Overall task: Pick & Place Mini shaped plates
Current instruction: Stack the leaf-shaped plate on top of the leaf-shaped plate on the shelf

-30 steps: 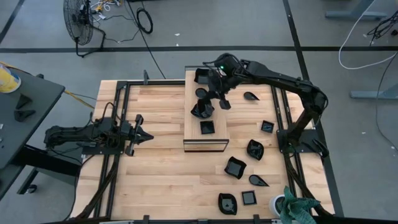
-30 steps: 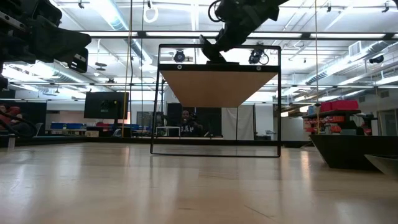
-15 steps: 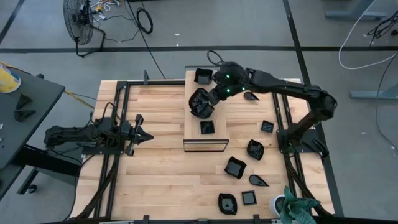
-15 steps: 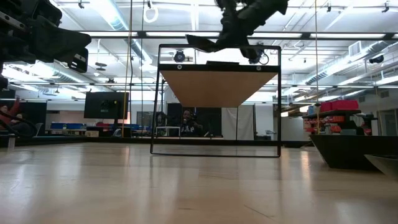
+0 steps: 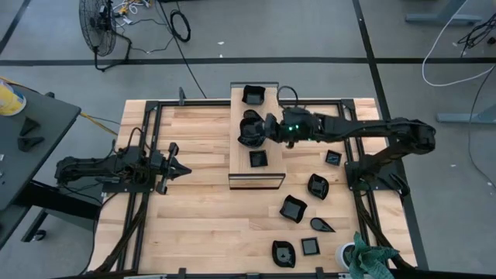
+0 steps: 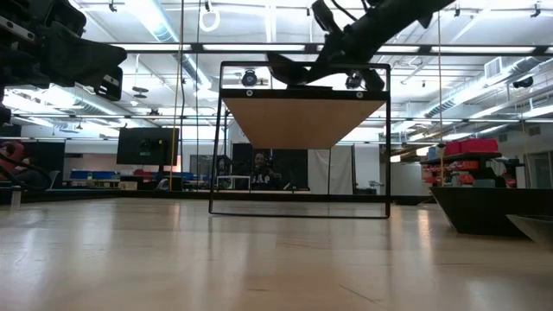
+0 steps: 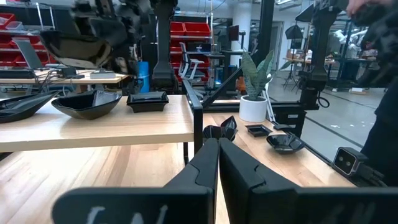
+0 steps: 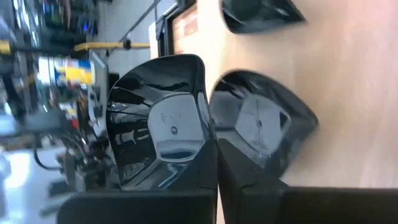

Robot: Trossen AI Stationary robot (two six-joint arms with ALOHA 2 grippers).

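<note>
Swung down at the upper-centre of the high view, the right claw (image 5: 267,130) is clamped shut on a glossy black plate (image 5: 249,129), holding it over the raised wooden board (image 5: 267,167), so placement looks imminent.

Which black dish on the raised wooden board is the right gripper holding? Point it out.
The large dish at the board's middle, clamped by the right gripper. The square dishes at the far end and near end sit untouched.

My right hand (image 5: 263,130) over raised board (image 5: 256,174) mid-tabletop, plate (image 5: 249,129) pinched; three plates on board; others right of it; left hand (image 5: 177,168) left.
</note>
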